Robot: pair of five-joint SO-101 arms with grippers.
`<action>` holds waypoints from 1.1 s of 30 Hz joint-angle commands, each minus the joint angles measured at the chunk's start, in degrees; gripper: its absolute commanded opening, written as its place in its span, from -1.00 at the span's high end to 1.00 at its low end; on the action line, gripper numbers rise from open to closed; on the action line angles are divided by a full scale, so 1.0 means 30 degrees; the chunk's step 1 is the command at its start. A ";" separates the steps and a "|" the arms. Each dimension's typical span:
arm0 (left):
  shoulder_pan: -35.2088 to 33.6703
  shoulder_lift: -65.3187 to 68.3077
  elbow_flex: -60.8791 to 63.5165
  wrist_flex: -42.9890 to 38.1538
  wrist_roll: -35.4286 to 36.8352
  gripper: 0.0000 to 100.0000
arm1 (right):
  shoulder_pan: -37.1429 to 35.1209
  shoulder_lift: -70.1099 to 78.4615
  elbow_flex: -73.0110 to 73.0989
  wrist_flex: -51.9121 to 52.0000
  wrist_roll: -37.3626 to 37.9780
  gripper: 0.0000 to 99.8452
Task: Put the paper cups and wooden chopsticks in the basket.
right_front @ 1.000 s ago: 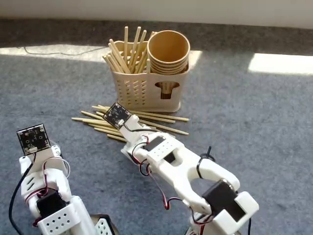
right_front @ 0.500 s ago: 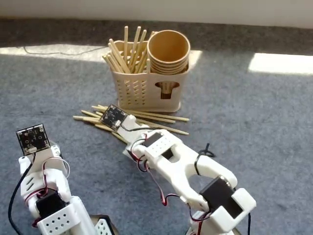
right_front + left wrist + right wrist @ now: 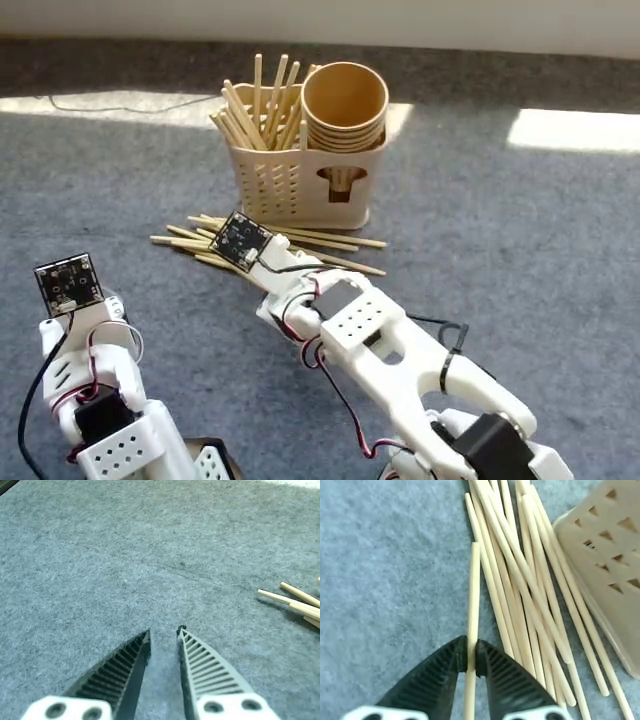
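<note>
A cream slotted basket (image 3: 290,190) stands on the grey carpet, holding a stack of paper cups (image 3: 345,105) and several upright wooden chopsticks (image 3: 255,110). In front of it lies a pile of loose chopsticks (image 3: 320,243) (image 3: 520,580). My right gripper (image 3: 471,652) is low over the near side of that pile, shut on a single chopstick (image 3: 473,595) that lies apart from the rest. The basket's corner (image 3: 605,555) is just beyond. My left gripper (image 3: 164,632) hovers open over bare carpet, with chopstick ends (image 3: 292,600) off to one side.
The right arm's white body (image 3: 400,350) stretches from the front edge to the pile. The left arm (image 3: 85,360) stands at the front left. Open carpet (image 3: 520,240) lies right of the basket, and a darker strip (image 3: 120,60) runs along the back.
The right arm's elbow has swung to the right and down in the high view, while its wrist stayed over the loose chopsticks. The left arm has kept still.
</note>
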 commanded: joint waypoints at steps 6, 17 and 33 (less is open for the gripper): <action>0.0366 -0.0103 0.0366 -0.0117 -0.0176 0.81 | -0.0103 -0.3443 0.0513 0.0103 -0.0410 0.99; 0.0396 -0.0103 0.0366 -0.0117 -0.0176 0.81 | -0.0015 -0.9656 0.1099 -0.0337 -0.3751 0.99; 0.0425 -0.0103 0.0366 -0.0117 -0.0176 0.81 | 0.1158 -1.4198 0.1275 -0.8982 -0.3604 0.99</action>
